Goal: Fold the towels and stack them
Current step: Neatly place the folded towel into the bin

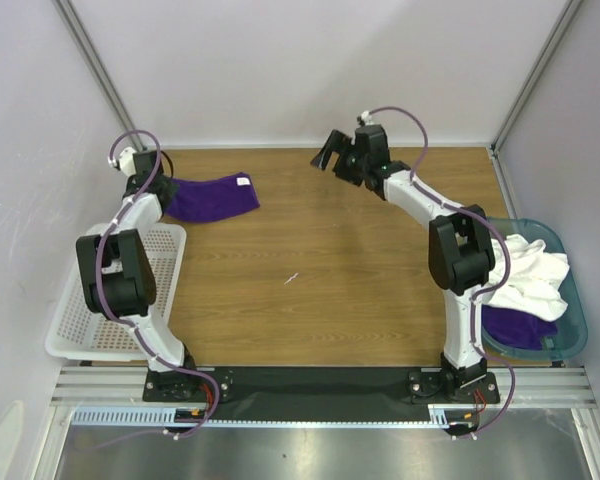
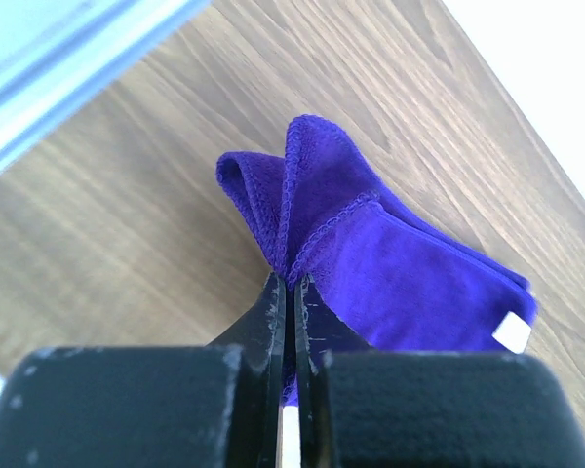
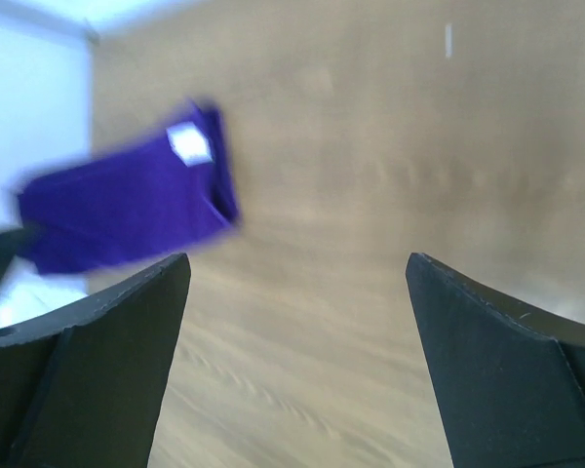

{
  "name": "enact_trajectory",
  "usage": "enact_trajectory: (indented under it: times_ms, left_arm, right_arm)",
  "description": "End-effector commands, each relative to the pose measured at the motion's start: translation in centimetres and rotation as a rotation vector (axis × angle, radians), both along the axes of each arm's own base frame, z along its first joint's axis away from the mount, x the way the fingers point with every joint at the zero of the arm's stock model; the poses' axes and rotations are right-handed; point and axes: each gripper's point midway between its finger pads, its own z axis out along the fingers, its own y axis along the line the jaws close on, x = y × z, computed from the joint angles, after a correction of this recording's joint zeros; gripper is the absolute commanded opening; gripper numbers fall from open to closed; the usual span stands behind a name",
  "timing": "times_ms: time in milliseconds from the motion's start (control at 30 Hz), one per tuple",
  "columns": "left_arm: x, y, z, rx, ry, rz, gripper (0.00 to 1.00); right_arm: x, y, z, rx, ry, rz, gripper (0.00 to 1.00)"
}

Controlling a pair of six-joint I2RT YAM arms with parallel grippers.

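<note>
Purple towel: the purple towel (image 1: 215, 196) lies doubled over on the far left part of the table (image 1: 360, 260), close to the back wall. In the left wrist view one corner is bunched up into a raised fold.
Tag: a small white tag (image 1: 244, 182) sits at the towel's right end, away from the left arm.
Left gripper: the left gripper (image 2: 291, 285) is closed tight on the towel's left edge, the two fingers nearly meeting, with purple cloth pinched between them.
Right gripper: the right gripper (image 1: 330, 158) hangs above the far middle of the table, well apart from the towel. Its jaws are spread wide – in its own view only wood grain shows between them, and the towel lies off to the left, blurred.
Other towels: a white towel (image 1: 530, 270) is heaped in the teal bin (image 1: 575, 300) at the right edge, spilling over the bin's left rim. A second purple towel (image 1: 515, 325) lies under it at the near end.
Basket: a white basket (image 1: 80, 320) stands at the left edge – beside the left arm's base, partly hidden by the arm.
</note>
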Motion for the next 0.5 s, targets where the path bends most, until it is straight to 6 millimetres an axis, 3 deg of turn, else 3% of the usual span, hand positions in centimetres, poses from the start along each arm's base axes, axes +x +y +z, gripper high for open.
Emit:
enact_trajectory:
  times_ms: [0,33,267,467]
  left_arm:
    - [-1.3,1.3,6.4,0.076,-0.083,0.065,0.00]
    - [-1.9,1.6,7.5,0.083,-0.098,0.080,0.00]
    - [-5.9,3.1,11.0,0.126,-0.106,0.170,0.00]
    - [-10.0,3.7,11.4,0.107,-0.121,0.270,0.01]
  right_arm:
    - [-3.4,2.0,-2.8,-0.010,0.071,0.108,1.00]
    - [-4.5,2.5,-3.9,-0.021,0.092,0.130,1.00]
    - [-6.7,3.4,-5.4,-0.009,0.141,0.185,1.00]
    - [-7.2,3.8,-5.3,0.002,0.138,0.215,1.00]
